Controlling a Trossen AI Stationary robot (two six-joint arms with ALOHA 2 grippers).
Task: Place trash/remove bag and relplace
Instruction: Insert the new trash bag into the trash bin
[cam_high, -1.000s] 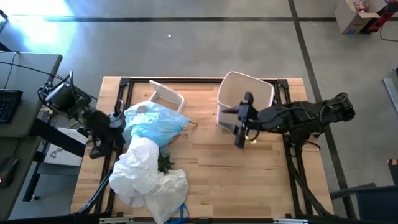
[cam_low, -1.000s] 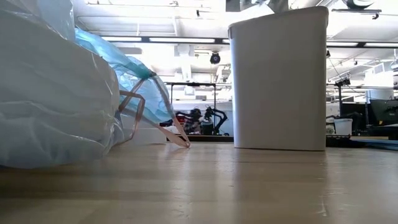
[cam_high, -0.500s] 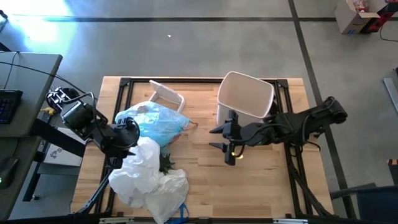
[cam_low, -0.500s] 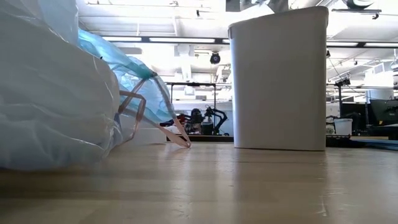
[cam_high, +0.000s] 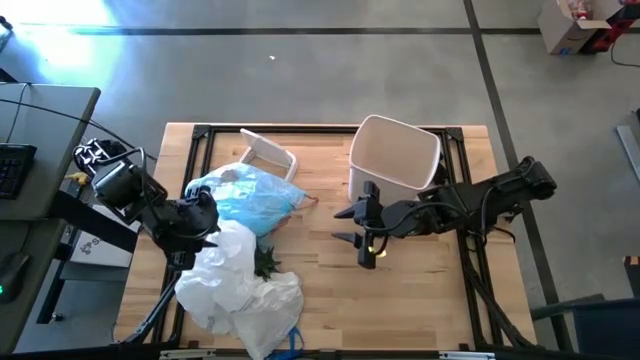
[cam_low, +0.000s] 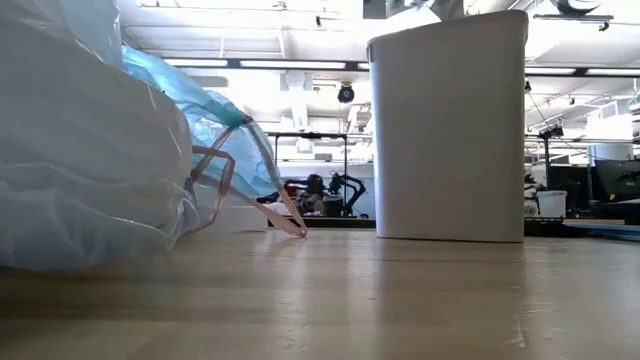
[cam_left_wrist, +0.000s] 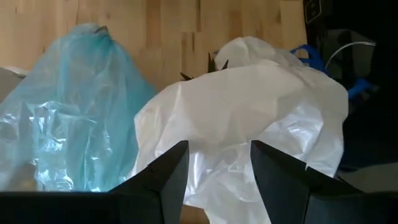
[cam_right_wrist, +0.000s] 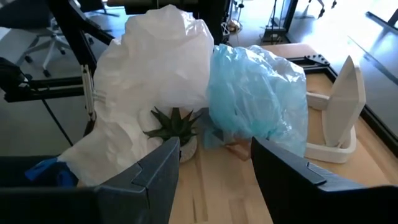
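The light-blue bag (cam_high: 245, 196), filled and crinkled, is seen lying on the table (cam_high: 420, 290) toward its left edge, touching a larger white bag (cam_high: 238, 280) that is heaped toward the near-left corner, with a small green plant (cam_high: 266, 262) tucked between them. The left gripper (cam_high: 199, 213) is held over the white bag with its fingers apart and empty. The right gripper (cam_high: 350, 224) is held near the table's middle, beside the upright white bin (cam_high: 394, 152), its fingers spread and empty

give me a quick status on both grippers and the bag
Left gripper open, empty, at the white bag. Right gripper open, empty, mid-table facing the blue bag. White bin unlined. Small plant wedged between bags.
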